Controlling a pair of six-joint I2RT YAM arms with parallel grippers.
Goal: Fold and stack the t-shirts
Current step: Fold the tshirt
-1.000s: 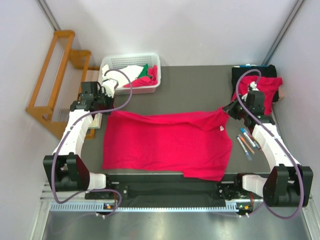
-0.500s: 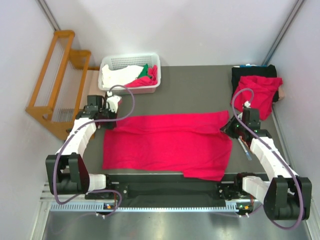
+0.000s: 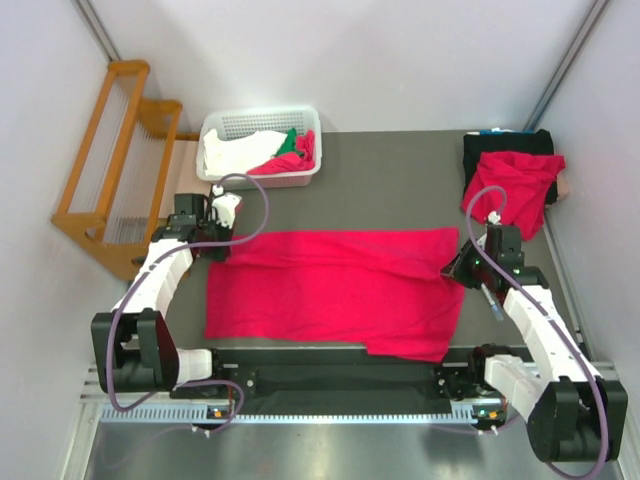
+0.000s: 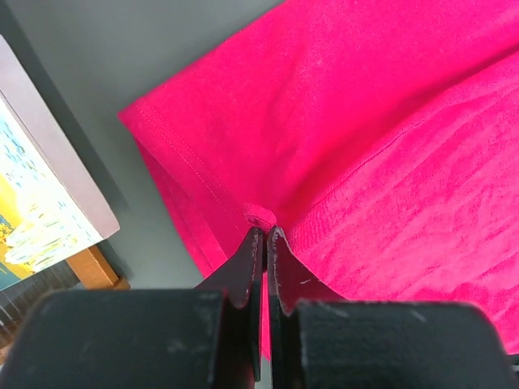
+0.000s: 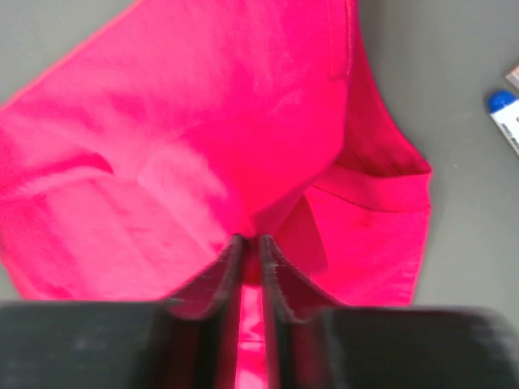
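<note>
A red t-shirt [image 3: 335, 300] lies flat across the near half of the table [image 3: 400, 180], its far edge doubled over toward the arms. The left gripper [image 4: 264, 235] is clamped tight on the fold's left corner. The right gripper [image 5: 250, 241] pinches the right corner, cloth bunched between its fingers. Farther back, a second red t-shirt [image 3: 515, 185] lies crumpled at the far right, and a white basket [image 3: 262, 125] at far left holds a white cloth [image 3: 235, 150] and a green cloth [image 3: 288, 140]
</note>
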